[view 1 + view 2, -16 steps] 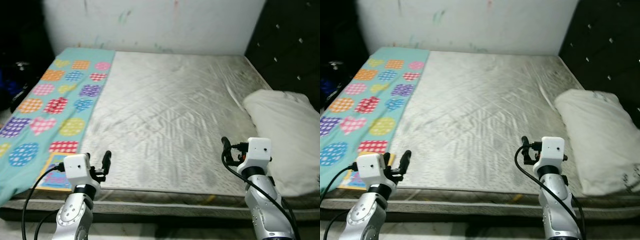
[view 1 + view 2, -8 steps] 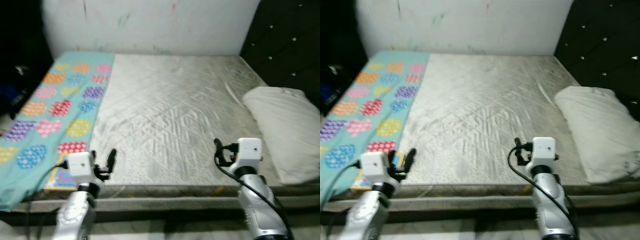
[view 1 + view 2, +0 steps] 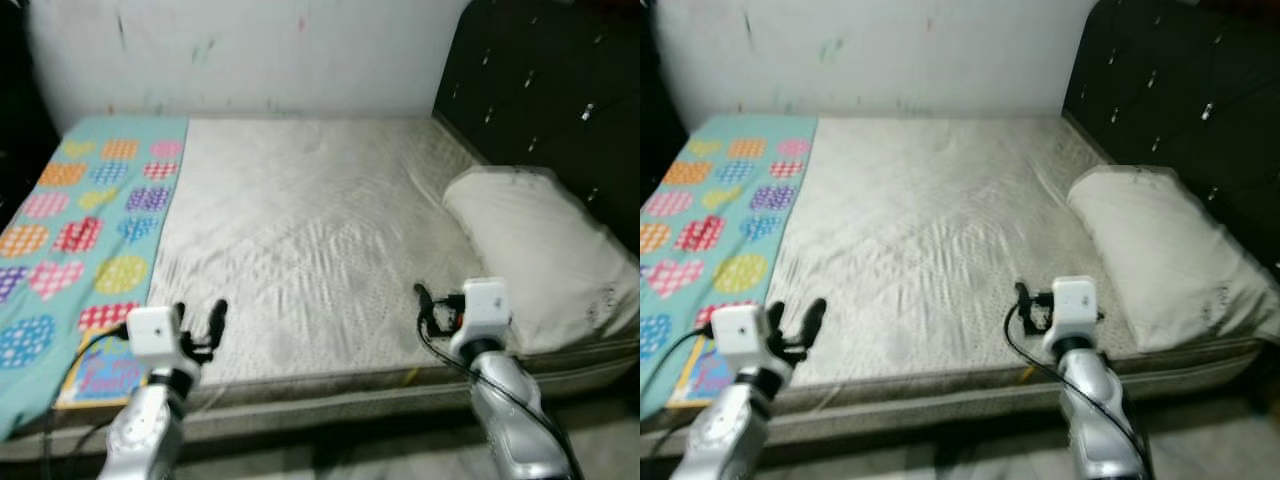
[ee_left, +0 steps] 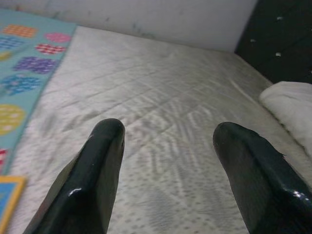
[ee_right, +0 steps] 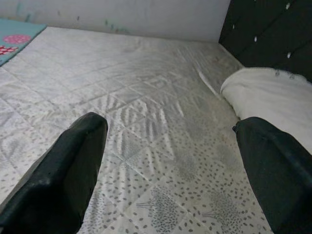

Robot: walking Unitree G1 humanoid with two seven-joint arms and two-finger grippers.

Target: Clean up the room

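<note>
A bare grey quilted mattress (image 3: 300,220) lies before me. A white pillow (image 3: 530,255) rests on its right side against the headboard. A teal blanket (image 3: 80,215) with coloured hearts and dots covers the left strip. A colourful picture book (image 3: 100,368) lies on the blanket at the front left corner. My left gripper (image 3: 200,312) hovers open over the front edge, just right of the book, holding nothing. My right gripper (image 3: 432,305) hovers open near the front edge, left of the pillow, also with nothing between its fingers.
A black tufted headboard (image 3: 540,90) runs along the right side. A white scribbled wall (image 3: 250,50) stands behind the bed. Floor (image 3: 600,430) shows at the bed's front right corner. It is dark beyond the blanket on the far left.
The whole picture has shifted left, so the camera has turned right; more of the pillow and headboard shows. Both grippers hold the same open pose.
</note>
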